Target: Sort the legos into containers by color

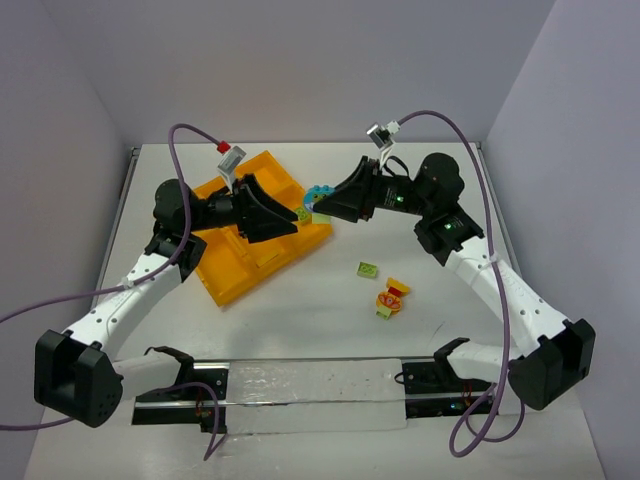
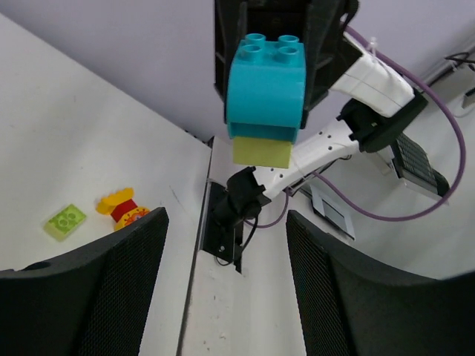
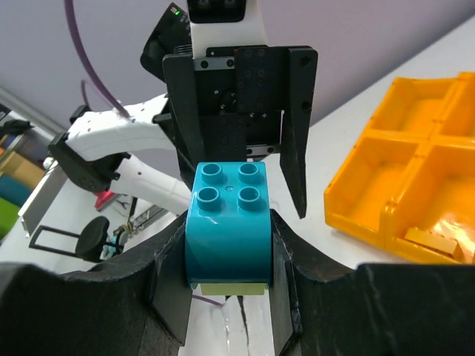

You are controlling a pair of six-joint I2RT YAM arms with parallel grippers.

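Splitting a two-brick clump looks like the step in hand. The teal brick (image 3: pixel 226 222) has a light green brick (image 2: pixel 261 152) stuck under it, and the right claw (image 1: pixel 318 205) is clamped on the teal one's sides, holding it in the air. The left claw (image 2: pixel 226 222) faces it head-on with fingers apart and nothing between them; the clump is just ahead of its tips.

To do it well, the left should close on the green brick only, square on its flat sides, then tilt it off while the right holds firm. Catching both bricks would jam it.

The tray (image 3: pixel 356 215) is low, just beside both claws. A green plate (image 1: pixel 368 269) and a red-and-yellow clump (image 1: pixel 392 297) lie on the table in front of the right claw.

Both arms reach forward with elbows bent, claws turned inward nose to nose.
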